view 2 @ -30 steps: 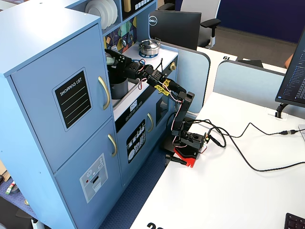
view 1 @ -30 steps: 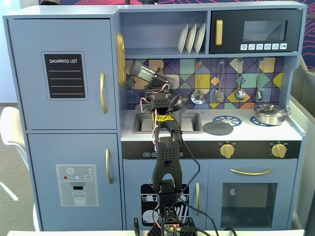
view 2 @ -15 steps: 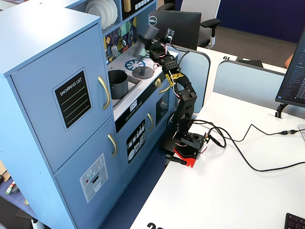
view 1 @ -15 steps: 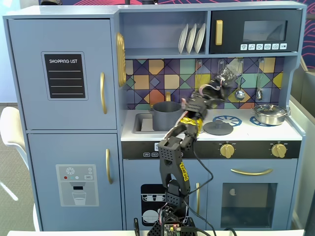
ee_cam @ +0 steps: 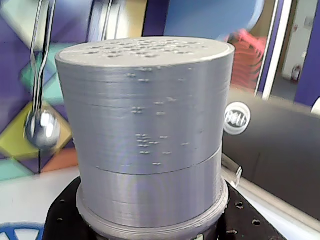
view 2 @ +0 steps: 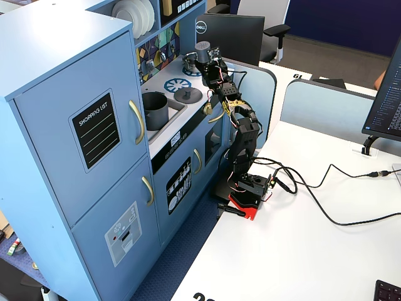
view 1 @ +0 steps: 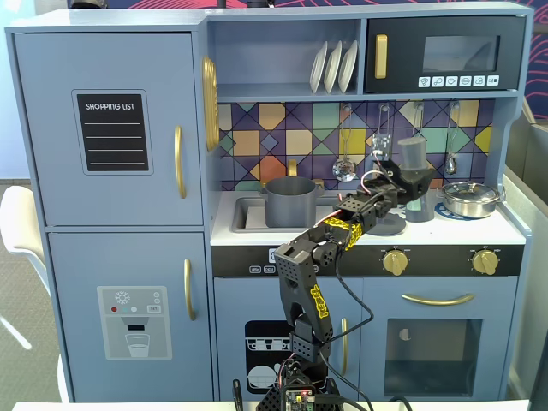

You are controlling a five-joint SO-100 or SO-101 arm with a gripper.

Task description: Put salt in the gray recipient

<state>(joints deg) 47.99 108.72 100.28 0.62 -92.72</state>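
The salt (view 1: 416, 158) is a tall gray shaker that stands upright at the right of the counter, between the flat lid and the silver pan. In the wrist view the salt (ee_cam: 150, 115) fills the frame, with its holed top showing. My gripper (view 1: 409, 187) reaches in from the left, and its black jaws hug both sides of the shaker's lower body (ee_cam: 150, 225). The gray recipient (view 1: 288, 202) is a matte pot that stands in the sink, well to the left of my gripper. In another fixed view the pot (view 2: 155, 110) and the salt (view 2: 202, 50) both show.
A flat gray lid (view 1: 385, 226) lies on the counter beside the burner just under my arm. A shiny silver lidded pan (view 1: 469, 199) stands at the right. Ladles (view 1: 345, 167) hang on the tiled back wall behind the shaker. The microwave shelf (view 1: 441, 94) overhangs the counter.
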